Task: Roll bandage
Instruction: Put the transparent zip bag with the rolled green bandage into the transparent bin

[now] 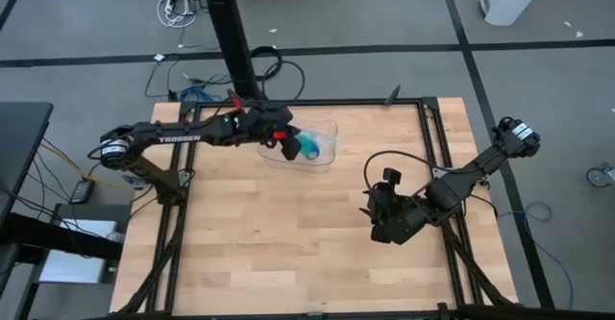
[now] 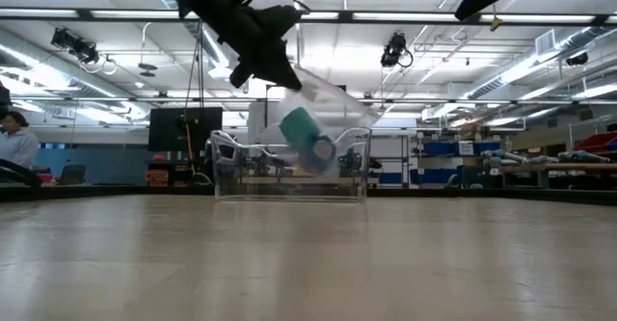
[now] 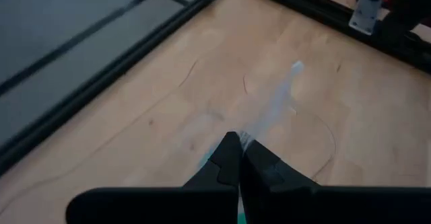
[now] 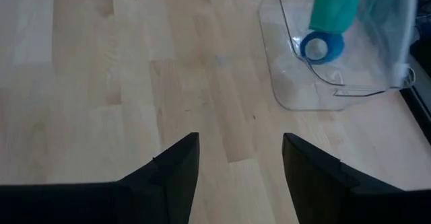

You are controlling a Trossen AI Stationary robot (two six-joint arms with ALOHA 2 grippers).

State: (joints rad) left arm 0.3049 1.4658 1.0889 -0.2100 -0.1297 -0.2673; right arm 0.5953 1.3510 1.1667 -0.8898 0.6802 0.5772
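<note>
Left gripper (image 3: 237,158) fingers pinch a clear plastic bag; the stubby teal bandage (image 4: 333,9) roll lies just beyond. Right gripper (image 4: 239,158) fingers gape empty over the pale wooden bench (image 1: 288,233).

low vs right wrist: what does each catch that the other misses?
Low view only: the left gripper up off the table, shut on a clear plastic bag over the clear tray, plus the room behind with a person at the far left.

Right wrist only: the right gripper open over bare table, well short of the tray and holding nothing.

Both: the tray with the teal bandage roll and the blue roll inside, touching each other.
</note>
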